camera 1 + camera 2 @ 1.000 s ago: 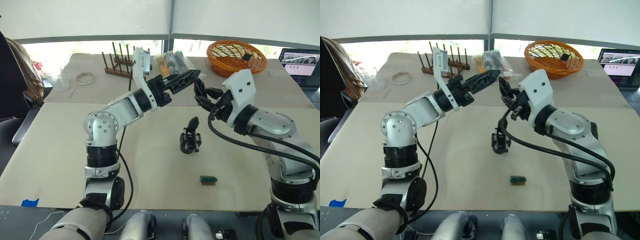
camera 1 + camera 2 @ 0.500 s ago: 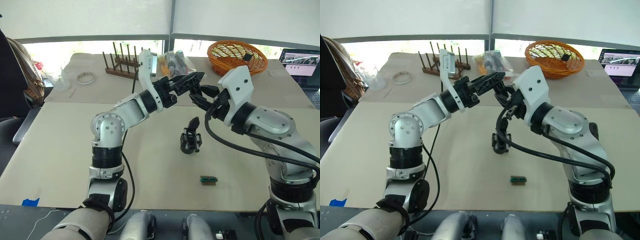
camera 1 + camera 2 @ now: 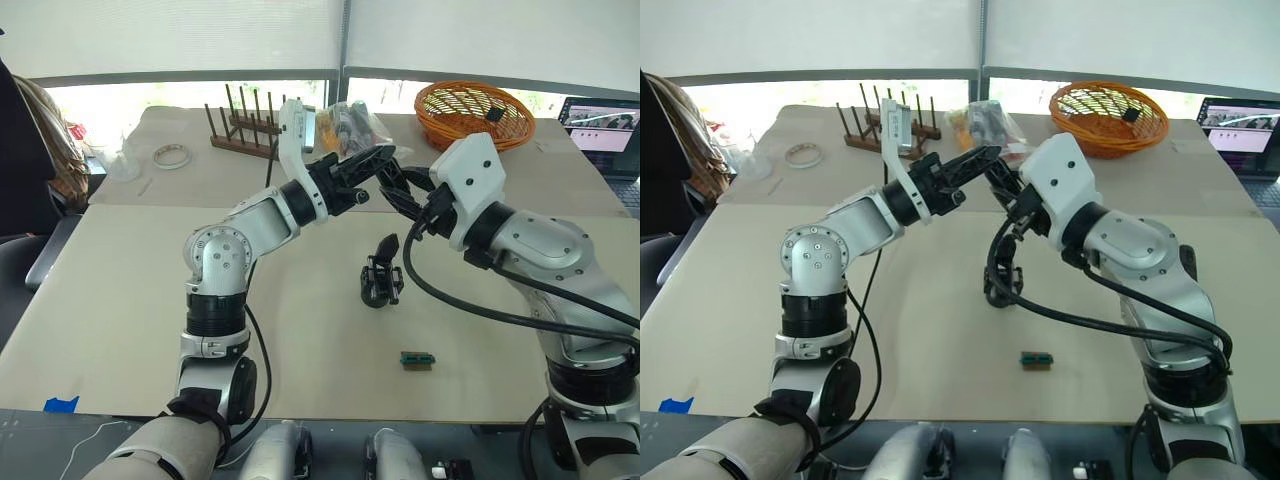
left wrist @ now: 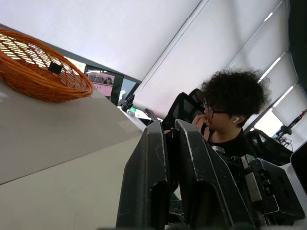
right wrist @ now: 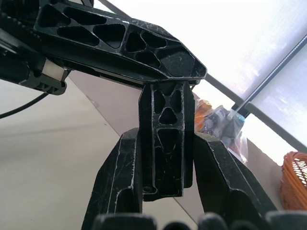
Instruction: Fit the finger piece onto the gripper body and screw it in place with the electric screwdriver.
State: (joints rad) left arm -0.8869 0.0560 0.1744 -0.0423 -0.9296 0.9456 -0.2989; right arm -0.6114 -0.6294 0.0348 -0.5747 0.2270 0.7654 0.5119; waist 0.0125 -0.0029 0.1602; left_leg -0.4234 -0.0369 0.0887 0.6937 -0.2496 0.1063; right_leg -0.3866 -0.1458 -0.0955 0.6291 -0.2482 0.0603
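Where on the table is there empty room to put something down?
Bare tan table lies left of the small black blocky gripper body, and between it and the tiny green-and-black block. The back edge is crowded: wooden peg rack, orange wicker basket.

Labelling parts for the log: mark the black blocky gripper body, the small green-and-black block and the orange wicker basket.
Black blocky gripper body (image 3: 380,283), left eye view, ribbed side.
Small green-and-black block (image 3: 416,360), left eye view, top face.
Orange wicker basket (image 3: 476,128), left eye view, front wall.

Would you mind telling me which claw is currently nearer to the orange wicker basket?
The right claw. It sits between the left claw and the basket; both claws meet above the table, short of it.
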